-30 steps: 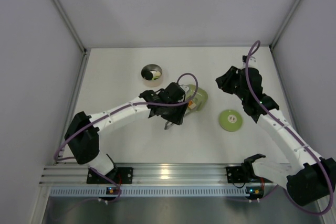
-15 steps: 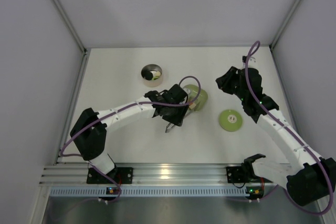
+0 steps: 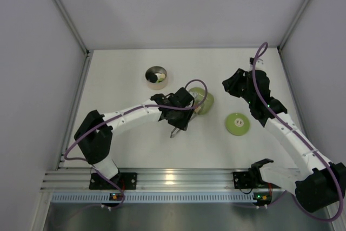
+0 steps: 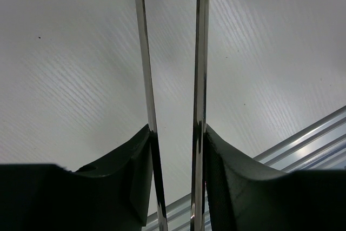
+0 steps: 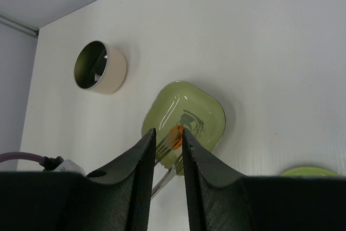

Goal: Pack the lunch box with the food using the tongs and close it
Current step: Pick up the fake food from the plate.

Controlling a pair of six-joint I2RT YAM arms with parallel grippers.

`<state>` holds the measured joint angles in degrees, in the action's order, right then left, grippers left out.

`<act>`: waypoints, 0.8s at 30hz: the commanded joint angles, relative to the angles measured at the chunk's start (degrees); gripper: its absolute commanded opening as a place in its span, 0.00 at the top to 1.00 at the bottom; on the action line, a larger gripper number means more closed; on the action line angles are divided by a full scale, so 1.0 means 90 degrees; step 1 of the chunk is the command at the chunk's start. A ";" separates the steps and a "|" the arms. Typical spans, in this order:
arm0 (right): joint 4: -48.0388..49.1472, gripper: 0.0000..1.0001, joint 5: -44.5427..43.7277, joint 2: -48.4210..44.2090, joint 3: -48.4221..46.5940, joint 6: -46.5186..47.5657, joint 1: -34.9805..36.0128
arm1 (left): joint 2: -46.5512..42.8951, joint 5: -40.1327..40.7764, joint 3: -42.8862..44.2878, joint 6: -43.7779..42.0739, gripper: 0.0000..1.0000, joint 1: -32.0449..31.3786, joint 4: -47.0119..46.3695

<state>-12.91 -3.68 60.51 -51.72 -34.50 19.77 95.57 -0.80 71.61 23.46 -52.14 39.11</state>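
Both arms of tongs (image 4: 199, 79) clamped in left gripper (image 4: 175, 131), orange piece (image 5: 175, 135) at tips over green dish (image 5: 203, 114); right gripper (image 5: 168, 131) parted, empty.

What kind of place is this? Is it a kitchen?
Probably a robot lab booth, not a kitchen: a left arm and right arm mounted on a metal rail, and a white table boxed in by plain walls.

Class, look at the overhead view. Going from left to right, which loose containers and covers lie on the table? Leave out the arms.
lunch box → green dish → lid
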 commanded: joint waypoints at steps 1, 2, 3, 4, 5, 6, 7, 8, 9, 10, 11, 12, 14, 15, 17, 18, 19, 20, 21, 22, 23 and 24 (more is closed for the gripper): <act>0.0096 0.74 -0.0108 -0.0122 0.0025 0.0054 0.0118 | 0.0016 0.0011 0.0187 0.0000 0.57 -0.0027 -0.0030; 0.0106 0.74 -0.0118 -0.0112 0.0025 0.0054 0.0118 | 0.0026 0.0001 0.0207 0.0010 0.59 -0.0027 -0.0010; 0.0106 0.74 -0.0118 -0.0122 0.0025 0.0054 0.0127 | 0.0026 -0.0009 0.0217 0.0010 0.60 -0.0027 0.0000; 0.0096 0.74 -0.0118 -0.0112 0.0025 0.0044 0.0118 | 0.0035 0.0001 0.0226 0.0010 0.60 -0.0027 0.0009; 0.0096 0.74 -0.0118 -0.0122 0.0025 0.0044 0.0118 | 0.0026 0.0010 0.0255 0.0010 0.62 -0.0027 0.0019; 0.0106 0.74 -0.0118 -0.0132 0.0025 0.0054 0.0118 | -0.0003 0.0011 0.0265 0.0010 0.62 -0.0027 0.0029; 0.0096 0.74 -0.0128 -0.0122 0.0025 0.0054 0.0118 | -0.0013 0.0020 0.0275 0.0020 0.62 -0.0027 0.0039; 0.0106 0.74 -0.0128 -0.0122 0.0025 0.0054 0.0118 | -0.0023 0.0020 0.0285 0.0020 0.63 -0.0027 0.0049; 0.0106 0.74 -0.0128 -0.0132 0.0025 0.0035 0.0127 | -0.0052 0.0030 0.0314 0.0010 0.64 -0.0027 0.0049; 0.0106 0.74 -0.0128 -0.0141 0.0025 0.0044 0.0118 | -0.0062 0.0020 0.0324 0.0010 0.64 -0.0027 0.0058; 0.0096 0.74 -0.0128 -0.0132 0.0025 0.0044 0.0118 | -0.0082 0.0078 0.0343 0.0000 0.65 -0.0027 0.0058; 0.0096 0.74 -0.0118 -0.0141 0.0025 0.0044 0.0118 | -0.0111 0.0234 0.0402 -0.0009 0.66 -0.0027 0.0058; 0.0106 0.74 -0.0128 -0.0151 0.0025 0.0054 0.0118 | -0.0218 0.0332 0.0451 -0.0019 0.67 -0.0027 0.0010; 0.0096 0.74 -0.0128 -0.0151 0.0015 0.0054 0.0118 | -0.0247 0.0371 0.0519 -0.0029 0.67 -0.0027 -0.0010; 0.0106 0.74 -0.0128 -0.0141 -0.0005 0.0054 0.0128 | -0.0296 0.0537 0.0626 -0.0058 0.67 -0.0017 -0.0029; 0.0096 0.74 -0.0118 -0.0141 0.0005 0.0054 0.0118 | -0.0326 0.0596 0.0685 -0.0078 0.67 -0.0017 -0.0020; 0.0096 0.74 -0.0118 -0.0151 -0.0005 0.0054 0.0118 | -0.0326 0.0645 0.0830 -0.0087 0.67 -0.0017 -0.0010; 0.0096 0.74 -0.0128 -0.0151 -0.0014 0.0054 0.0118 | -0.0336 0.0703 0.0909 -0.0107 0.67 -0.0017 0.0009; 0.0096 0.74 -0.0118 -0.0142 -0.0015 0.0064 0.0118 | -0.0336 0.0801 0.0987 -0.0117 0.67 -0.0008 0.0019; 0.0086 0.74 -0.0128 -0.0151 -0.0015 0.0064 0.0118 | -0.0316 0.0840 0.1124 -0.0136 0.67 -0.0007 0.0029; 0.0086 0.74 -0.0138 -0.0151 -0.0024 0.0064 0.0118 | -0.0316 0.0860 0.1183 -0.0146 0.66 -0.0007 0.0048; 0.0077 0.74 -0.0128 -0.0161 -0.0024 0.0074 0.0118 | -0.0297 0.0918 0.1232 -0.0156 0.66 0.0002 0.0058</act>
<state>-12.88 -3.88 60.49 -51.62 -34.50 19.77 95.90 4.58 79.13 22.98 -52.16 40.12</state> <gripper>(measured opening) 0.260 0.345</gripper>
